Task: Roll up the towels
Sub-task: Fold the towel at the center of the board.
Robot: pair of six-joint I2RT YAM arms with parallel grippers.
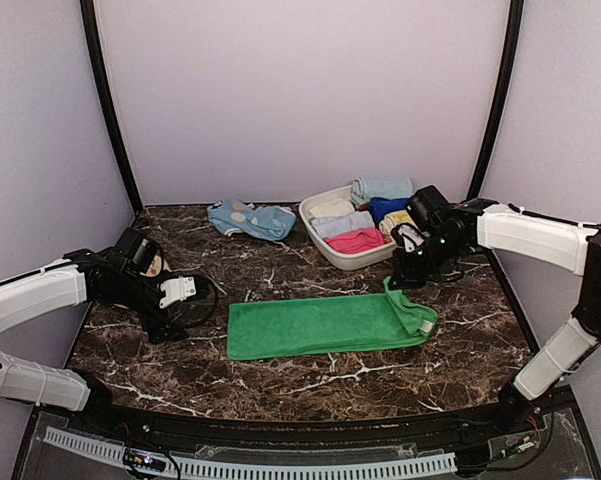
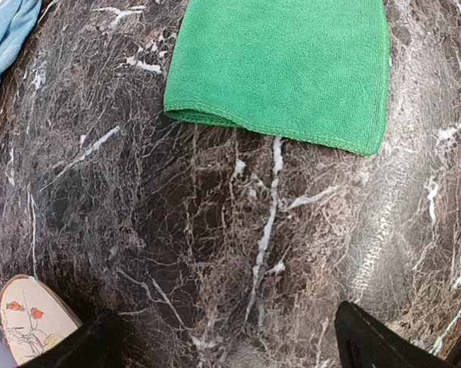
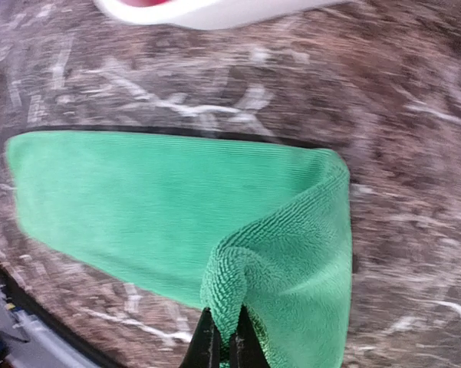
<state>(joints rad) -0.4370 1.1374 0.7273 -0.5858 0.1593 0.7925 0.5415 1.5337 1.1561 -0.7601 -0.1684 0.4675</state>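
From the top view, the towel (image 1: 325,325) lies in the middle of the frame on the dark marble table (image 1: 280,385), a plain bright green strip running left to right, flat along most of its length. Its right end is folded back and pulled up into a small peak, where the right gripper (image 1: 393,285) pinches it. At centre left the left gripper (image 1: 180,290) sits low over the table, jaws wide and empty, near the towel's left end but not touching it. Behind the towel, a white bin (image 1: 325,248) holds folded cloths of several colours, and a blue cloth (image 1: 250,218) lies to its left. In the left wrist view, the towel's (image 2: 284,69) short hemmed end fills the top centre, doubled in two layers, its nap fine and even. The left gripper (image 2: 230,349) shows only two dark tips far apart at the bottom edge, beside a tan printed disc (image 2: 31,318) at lower left. In the right wrist view, the towel (image 3: 153,207) stretches toward the left of the frame, somewhat blurred, and the right gripper (image 3: 222,345) is clamped on a raised ribbed fold at bottom centre.
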